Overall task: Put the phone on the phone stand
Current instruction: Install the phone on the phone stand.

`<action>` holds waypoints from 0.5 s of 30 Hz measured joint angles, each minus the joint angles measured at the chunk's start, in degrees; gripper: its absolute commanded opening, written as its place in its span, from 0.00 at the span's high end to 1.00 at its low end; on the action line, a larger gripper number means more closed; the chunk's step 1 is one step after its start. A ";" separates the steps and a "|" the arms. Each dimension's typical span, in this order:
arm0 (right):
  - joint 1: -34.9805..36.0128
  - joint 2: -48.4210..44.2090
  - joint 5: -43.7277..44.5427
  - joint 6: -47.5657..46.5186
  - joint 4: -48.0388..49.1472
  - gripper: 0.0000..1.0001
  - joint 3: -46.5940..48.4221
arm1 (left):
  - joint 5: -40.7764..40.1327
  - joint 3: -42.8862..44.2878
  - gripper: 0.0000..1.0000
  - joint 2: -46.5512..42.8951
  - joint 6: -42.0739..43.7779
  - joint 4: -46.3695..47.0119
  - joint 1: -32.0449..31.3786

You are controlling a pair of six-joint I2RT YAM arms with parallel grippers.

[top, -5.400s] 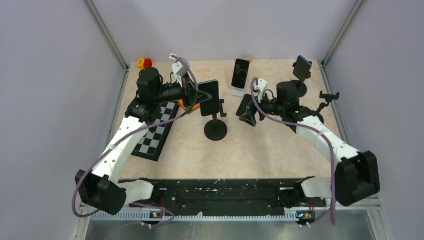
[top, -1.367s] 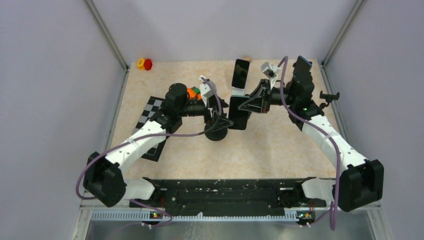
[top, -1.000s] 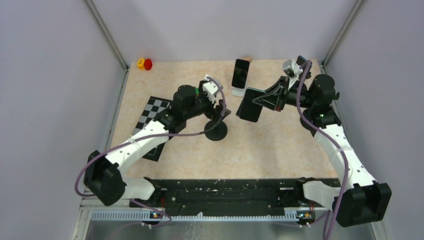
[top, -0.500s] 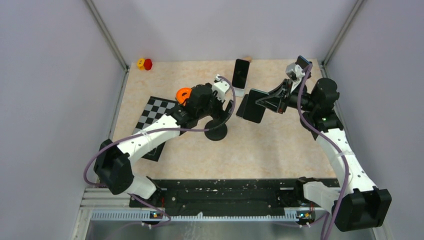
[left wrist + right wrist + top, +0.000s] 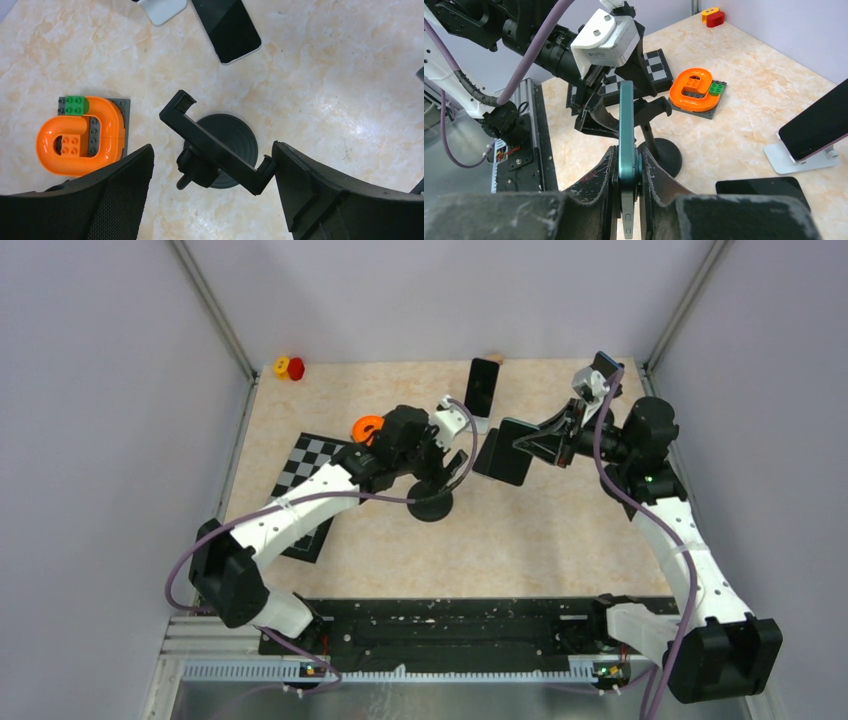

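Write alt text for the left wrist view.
An empty black phone stand, its clamp cradle tilted over a round base, stands on the marbled table between the left gripper's open fingers. An orange curved brick piece lies at frame left; a dark-screened phone shows at the top edge.

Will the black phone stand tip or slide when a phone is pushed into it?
Likely top-heavy: the phone stand has a wide cradle on a thin stem, so it may tip. Its round base sits on a smooth table, so it could slide.
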 measured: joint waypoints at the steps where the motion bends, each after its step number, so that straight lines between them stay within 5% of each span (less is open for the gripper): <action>1: -0.02 0.00 0.00 -0.07 0.00 1.00 0.00 | -0.28 0.11 0.07 -0.09 0.55 -0.66 0.00; 15: -0.24 0.00 0.11 -0.42 0.00 1.00 -1.11 | -8.37 -2.93 0.02 -7.39 5.33 -2.71 -0.09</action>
